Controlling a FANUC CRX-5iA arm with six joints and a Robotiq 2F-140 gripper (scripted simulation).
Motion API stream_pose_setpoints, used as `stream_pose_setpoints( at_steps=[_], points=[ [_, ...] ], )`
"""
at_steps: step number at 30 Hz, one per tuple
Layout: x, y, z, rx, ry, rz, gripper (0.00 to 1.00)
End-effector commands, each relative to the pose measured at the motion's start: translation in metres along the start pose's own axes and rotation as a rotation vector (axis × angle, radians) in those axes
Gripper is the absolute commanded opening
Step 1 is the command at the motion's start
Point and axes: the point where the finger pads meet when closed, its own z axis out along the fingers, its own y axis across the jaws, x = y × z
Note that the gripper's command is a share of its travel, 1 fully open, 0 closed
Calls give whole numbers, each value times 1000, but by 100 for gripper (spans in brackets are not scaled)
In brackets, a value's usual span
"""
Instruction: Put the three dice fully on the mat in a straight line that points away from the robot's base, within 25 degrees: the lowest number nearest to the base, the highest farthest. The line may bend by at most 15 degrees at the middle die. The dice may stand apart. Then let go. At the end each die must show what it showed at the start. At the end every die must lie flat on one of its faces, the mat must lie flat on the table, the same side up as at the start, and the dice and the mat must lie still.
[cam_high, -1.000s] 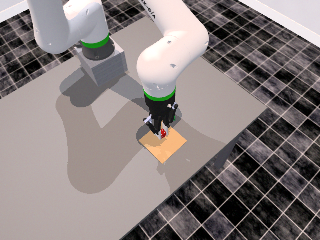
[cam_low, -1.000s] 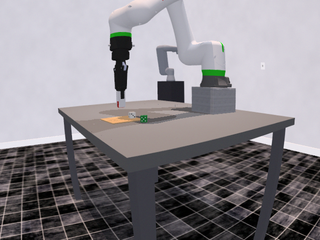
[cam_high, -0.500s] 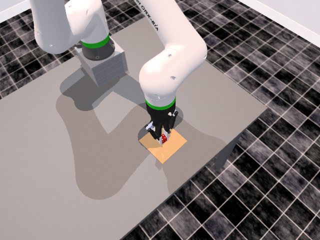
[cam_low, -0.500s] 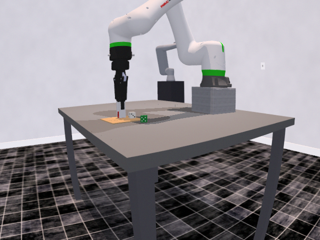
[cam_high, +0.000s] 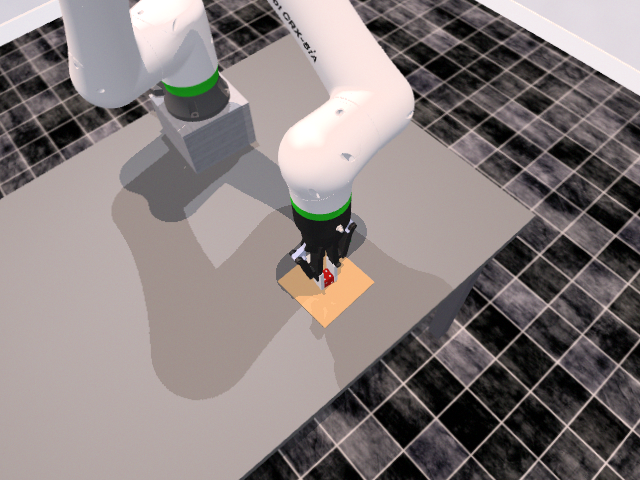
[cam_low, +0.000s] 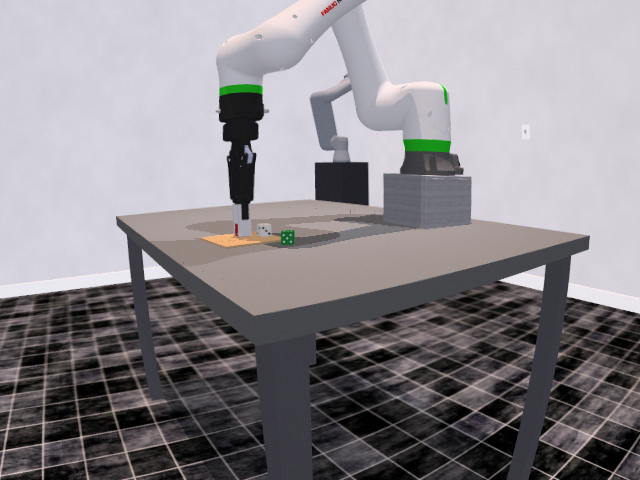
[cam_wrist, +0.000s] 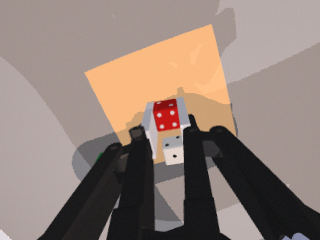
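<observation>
My gripper (cam_high: 327, 279) is shut on the red die (cam_wrist: 167, 115), which shows four pips to the wrist camera. It holds the die low over the orange mat (cam_high: 326, 291), at or just above its surface; it also shows in the side view (cam_low: 241, 227). The mat (cam_wrist: 160, 90) lies flat on the table. The white die (cam_low: 263, 229) sits at the mat's edge on the base side, seen just behind the red die in the wrist view (cam_wrist: 174, 150). The green die (cam_low: 287, 237) lies on the table beside the mat, off it.
The robot's grey base block (cam_high: 206, 126) stands at the back of the table. The table's edge (cam_high: 423, 320) runs close to the mat on the far side. A dark box (cam_low: 341, 182) stands behind the table.
</observation>
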Motion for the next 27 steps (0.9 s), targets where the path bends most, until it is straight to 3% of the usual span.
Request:
stream_pose_setpoints(
  at_steps=[1, 27],
  points=[
    [0, 0, 0, 0, 0, 0, 13],
    [0, 0, 0, 0, 0, 0, 13]
  ],
)
